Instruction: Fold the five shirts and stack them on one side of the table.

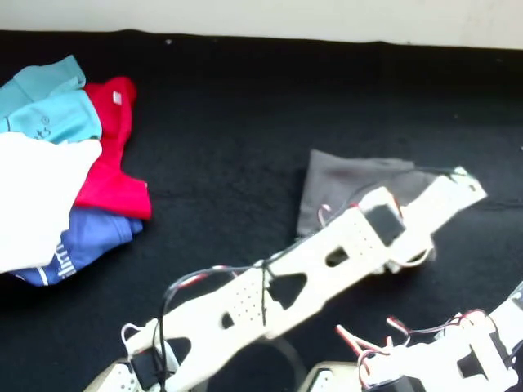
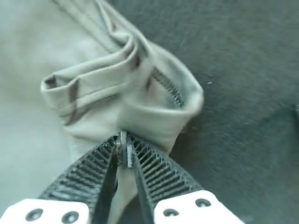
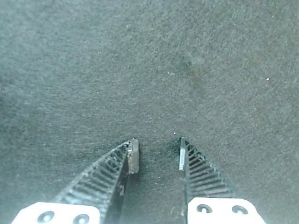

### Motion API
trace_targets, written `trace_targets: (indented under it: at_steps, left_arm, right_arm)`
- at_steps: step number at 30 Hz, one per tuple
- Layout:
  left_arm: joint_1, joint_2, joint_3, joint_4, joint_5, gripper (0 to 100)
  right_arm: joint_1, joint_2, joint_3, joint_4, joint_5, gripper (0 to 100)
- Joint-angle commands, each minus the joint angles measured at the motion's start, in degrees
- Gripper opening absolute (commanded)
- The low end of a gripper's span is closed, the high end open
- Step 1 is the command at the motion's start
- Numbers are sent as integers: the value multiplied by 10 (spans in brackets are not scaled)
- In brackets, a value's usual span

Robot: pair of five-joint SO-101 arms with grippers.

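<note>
left jaws: clamped on grey shirt (image 2: 140, 107) | right jaws: apart, over table (image 3: 149, 56)

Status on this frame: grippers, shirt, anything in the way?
Left gripper shut on grey shirt edge. Right gripper open over black table. Other shirts heaped apart, not blocking either arm.

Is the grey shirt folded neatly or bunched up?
Bunched at one edge: the grey shirt puckers where the left gripper pinches its fabric.
</note>
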Motion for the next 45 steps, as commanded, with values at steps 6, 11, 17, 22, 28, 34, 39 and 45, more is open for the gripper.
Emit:
trace_targets:
  at_steps: [6, 11, 17, 22, 28, 34, 39, 45]
  left_arm:
    - [-83, -155, -5, 48, 1, 9]
    - [-195, -234, 0, 140, 0, 9]
    - [-439, -184, 29, 185, 0, 9]
    - [-567, -97, 65, 185, -38, 9]
    - [-661, -42, 69, 185, -91, 9]
    - [-767, 24, 64, 185, -156, 9]
    - [-883, 43, 62, 158, -200, 9]
    - [-1035, 39, -20, 140, -208, 9]
  right_arm:
    - [4, 2, 22, -12, 7, 152]
    - [4, 2, 22, -12, 7, 152]
    - [4, 2, 22, -12, 7, 152]
    - [4, 2, 22, -12, 7, 152]
    - [4, 2, 22, -12, 7, 152]
    - [4, 2, 20, -12, 7, 152]
    - [-3, 2, 7, -9, 6, 152]
    - [-68, 2, -62, 100, 4, 152]
